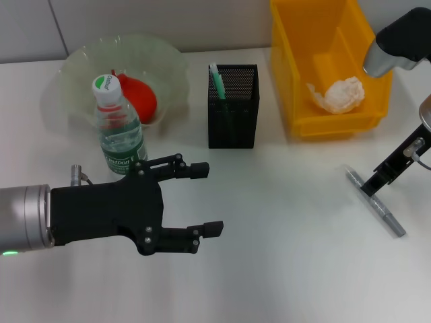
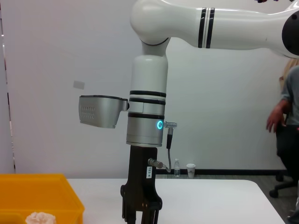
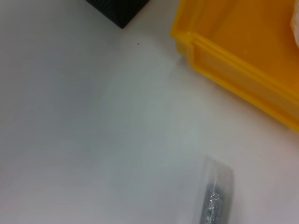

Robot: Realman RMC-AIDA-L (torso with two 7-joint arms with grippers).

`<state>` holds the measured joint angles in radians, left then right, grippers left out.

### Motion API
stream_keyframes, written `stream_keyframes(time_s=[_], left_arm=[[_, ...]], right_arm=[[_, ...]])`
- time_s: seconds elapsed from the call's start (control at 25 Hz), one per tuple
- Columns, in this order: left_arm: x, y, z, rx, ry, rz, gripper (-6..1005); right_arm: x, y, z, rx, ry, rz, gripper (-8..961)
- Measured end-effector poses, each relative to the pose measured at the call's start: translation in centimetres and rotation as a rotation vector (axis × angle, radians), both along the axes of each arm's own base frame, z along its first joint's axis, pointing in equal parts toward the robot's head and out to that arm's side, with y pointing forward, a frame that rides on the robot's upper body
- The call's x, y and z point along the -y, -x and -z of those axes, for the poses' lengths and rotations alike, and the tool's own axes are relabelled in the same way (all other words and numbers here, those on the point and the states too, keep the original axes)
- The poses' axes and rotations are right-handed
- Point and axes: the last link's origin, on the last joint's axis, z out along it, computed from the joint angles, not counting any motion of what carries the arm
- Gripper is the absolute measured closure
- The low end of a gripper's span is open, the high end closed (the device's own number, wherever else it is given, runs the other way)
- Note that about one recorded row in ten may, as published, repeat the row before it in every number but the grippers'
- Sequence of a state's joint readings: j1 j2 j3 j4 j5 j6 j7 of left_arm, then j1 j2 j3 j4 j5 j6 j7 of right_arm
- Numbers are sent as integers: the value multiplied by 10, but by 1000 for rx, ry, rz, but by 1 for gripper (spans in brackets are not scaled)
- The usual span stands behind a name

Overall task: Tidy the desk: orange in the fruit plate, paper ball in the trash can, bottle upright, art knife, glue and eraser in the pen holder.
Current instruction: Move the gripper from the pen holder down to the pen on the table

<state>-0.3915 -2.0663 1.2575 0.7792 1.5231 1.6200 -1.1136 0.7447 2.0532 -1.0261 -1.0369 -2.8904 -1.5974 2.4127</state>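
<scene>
While our left hand [image 1: 202, 200] hovers open just right of the upright bottle [image 1: 118, 131], our right hand [image 1: 372, 186] is above the knife [image 1: 376, 201] on the desk [image 1: 283, 256]; we cannot tell its grip. Farther off, the paper ball [image 1: 338, 93] sits in the yellow bin [image 1: 289, 60].

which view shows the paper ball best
The head view: the paper ball lies whole and unobstructed inside the yellow bin. The left wrist view catches only its top at the picture's edge, and the right wrist view shows just a white sliver past the bin wall.
</scene>
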Motion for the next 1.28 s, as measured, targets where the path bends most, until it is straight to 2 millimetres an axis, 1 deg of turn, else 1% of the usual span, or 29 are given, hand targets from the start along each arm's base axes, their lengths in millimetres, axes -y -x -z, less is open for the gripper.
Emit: stream_keyframes(time_s=[0.64,0.92,1.24,1.28], left_arm=[[0,0,0,0,1,0,172],[1,1,1,0,2,-3,172],[1,1,1,0,2,-3,172],[1,1,1,0,2,-3,172]], right_arm=[[1,0,11,7,4,-25,544],[2,-4,15,6,6,-17,544],[1,-6,15,7,2,-17,543],[1,-6,15,7,2,-17,557]])
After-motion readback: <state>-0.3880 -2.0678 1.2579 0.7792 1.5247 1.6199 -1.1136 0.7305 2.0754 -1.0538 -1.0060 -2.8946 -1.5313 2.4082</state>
